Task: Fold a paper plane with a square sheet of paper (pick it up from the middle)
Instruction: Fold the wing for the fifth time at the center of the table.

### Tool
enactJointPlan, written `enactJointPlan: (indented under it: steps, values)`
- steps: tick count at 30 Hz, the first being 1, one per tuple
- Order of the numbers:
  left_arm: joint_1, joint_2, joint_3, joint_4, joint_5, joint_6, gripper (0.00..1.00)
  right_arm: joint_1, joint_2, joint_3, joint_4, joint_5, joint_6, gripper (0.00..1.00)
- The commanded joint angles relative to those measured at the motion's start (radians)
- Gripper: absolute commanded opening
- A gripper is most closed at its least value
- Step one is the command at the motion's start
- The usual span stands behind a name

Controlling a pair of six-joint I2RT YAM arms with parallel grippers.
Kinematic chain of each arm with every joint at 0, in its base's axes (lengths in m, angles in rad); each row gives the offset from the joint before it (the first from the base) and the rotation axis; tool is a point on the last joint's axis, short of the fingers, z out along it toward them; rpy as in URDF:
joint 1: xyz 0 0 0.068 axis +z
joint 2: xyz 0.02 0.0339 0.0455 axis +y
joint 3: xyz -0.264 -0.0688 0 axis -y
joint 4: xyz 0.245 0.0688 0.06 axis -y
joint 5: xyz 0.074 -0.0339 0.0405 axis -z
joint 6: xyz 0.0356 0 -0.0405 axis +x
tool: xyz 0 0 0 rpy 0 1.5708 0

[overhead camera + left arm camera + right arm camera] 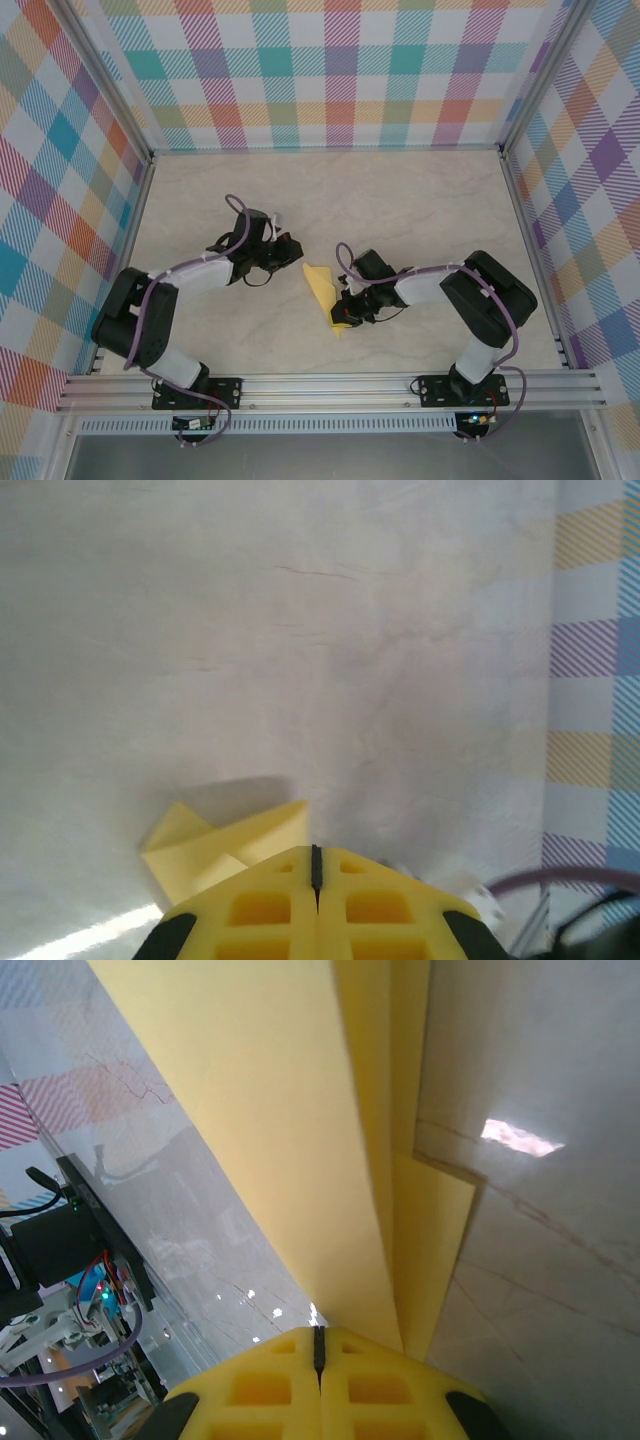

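- Yellow paper (322, 290), folded into a narrow layered shape with a pointed end, lies near the middle of the bench (420, 200), a little toward its near edge and between the two arms.
- Left fingers (260, 910) are pressed together with nothing between them. A creased end of the paper sits just beyond their tips.
- Right fingers (260, 1390) are also pressed together, their tips at the paper, whose stacked flaps run away from them. I cannot tell whether they bear down on it.
- The paper looks thin, light and limp. It will likely slide on the smooth bench, spring open at its creases, and crumple under a hard pinch.
- The best hold is probably the centre crease, where the layers stack stiffest, while the other fingers pin a flap flat.
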Motion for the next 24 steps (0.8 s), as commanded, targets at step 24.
enactJointPlan:
  steps: [24]
  values:
    - [-0.276, 0.135, -0.044, 0.094, -0.155, -0.151, 0.0, -0.002, 0.009, -0.05, -0.086, 0.124, 0.019, 0.02]
